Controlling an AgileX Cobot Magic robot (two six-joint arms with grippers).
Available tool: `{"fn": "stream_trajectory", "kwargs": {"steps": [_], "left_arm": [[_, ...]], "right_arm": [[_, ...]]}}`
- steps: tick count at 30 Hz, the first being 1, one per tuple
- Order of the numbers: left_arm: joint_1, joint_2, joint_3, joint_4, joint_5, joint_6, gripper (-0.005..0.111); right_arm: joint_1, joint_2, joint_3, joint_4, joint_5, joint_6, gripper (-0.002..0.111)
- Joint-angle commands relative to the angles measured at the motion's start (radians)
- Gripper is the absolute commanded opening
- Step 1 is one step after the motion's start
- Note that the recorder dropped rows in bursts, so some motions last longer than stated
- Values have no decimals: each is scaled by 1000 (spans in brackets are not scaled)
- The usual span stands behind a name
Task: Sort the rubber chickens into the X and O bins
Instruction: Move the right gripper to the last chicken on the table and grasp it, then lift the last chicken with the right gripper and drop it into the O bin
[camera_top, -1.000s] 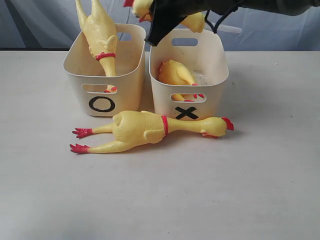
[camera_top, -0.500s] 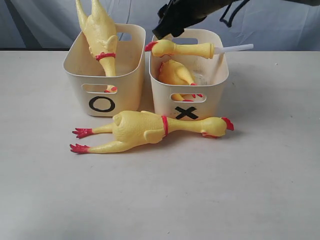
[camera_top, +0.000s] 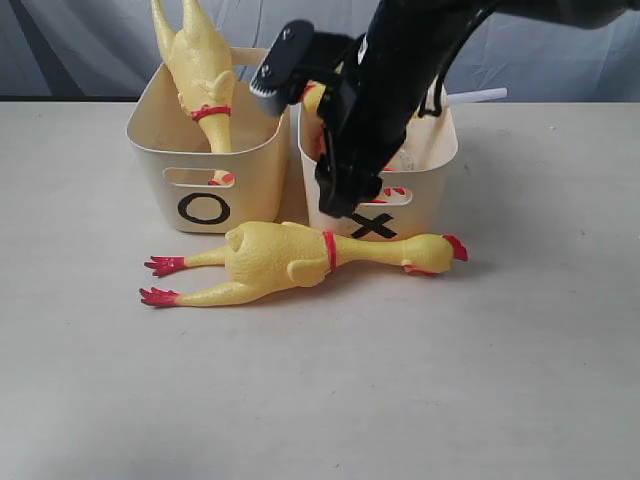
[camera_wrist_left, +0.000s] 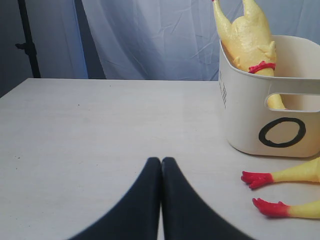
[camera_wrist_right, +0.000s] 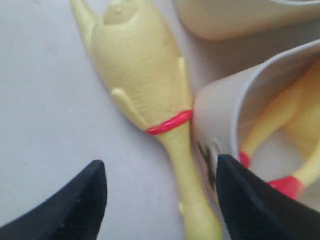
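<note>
The right pincer (camera_wrist_right: 159, 165) is released, its two black fingers (camera_wrist_right: 82, 200) spread wide with nothing between the pads. It hangs well above the table (camera_top: 520, 380), right in front of the X bin (camera_top: 432, 165). The neck of the lying chicken (camera_top: 285, 262) lies well below the fingers, seen through the gap between them. Its red neck band (camera_wrist_right: 170, 122) and plump body lie below too, in view beyond the fingertips. One finger is close beside the X bin's front wall. Inside that wall are the yellow legs and red feet of another chicken (camera_wrist_right: 272, 122).

In the exterior view the right arm (camera_top: 400, 90) covers most of the X bin. A short head-and-neck piece (camera_top: 313, 98) shows behind the arm at the bin's rim, and its white tube (camera_top: 481, 96) sticks out on the arm's far side.

The left pincer (camera_wrist_left: 161, 167) is clenched, finger against finger, gripping nothing, and hovers above bare table. Well ahead of it and off to one side stands the O bin (camera_wrist_left: 240, 120). An upended chicken (camera_wrist_left: 250, 35) leans in it, legs in the air. The lying chicken's two red feet are nearer the pincer than the bin is.
</note>
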Motion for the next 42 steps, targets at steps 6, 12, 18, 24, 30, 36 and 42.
{"fn": "stream_trajectory", "kwargs": {"steps": [6, 12, 18, 24, 30, 36, 42], "left_arm": [[-4, -5, -2, 0, -13, -4, 0], [-4, -5, -2, 0, -13, -4, 0], [-4, -5, -2, 0, -13, -4, 0], [-4, -5, -2, 0, -13, -4, 0], [-4, -5, -2, 0, -13, -4, 0], [-4, -5, -2, 0, -13, -4, 0], [-4, -5, -2, 0, -13, -4, 0]], "right_arm": [[93, 167, 2, -9, -18, -60, 60], [153, 190, 2, -12, -202, -151, 60], [176, 203, 2, -5, -378, -163, 60], [167, 265, 2, -3, -377, -159, 60], [167, 362, 2, -13, -331, -118, 54], [176, 379, 2, -54, -192, -108, -1], [200, 306, 2, -57, -104, -67, -1]]}}
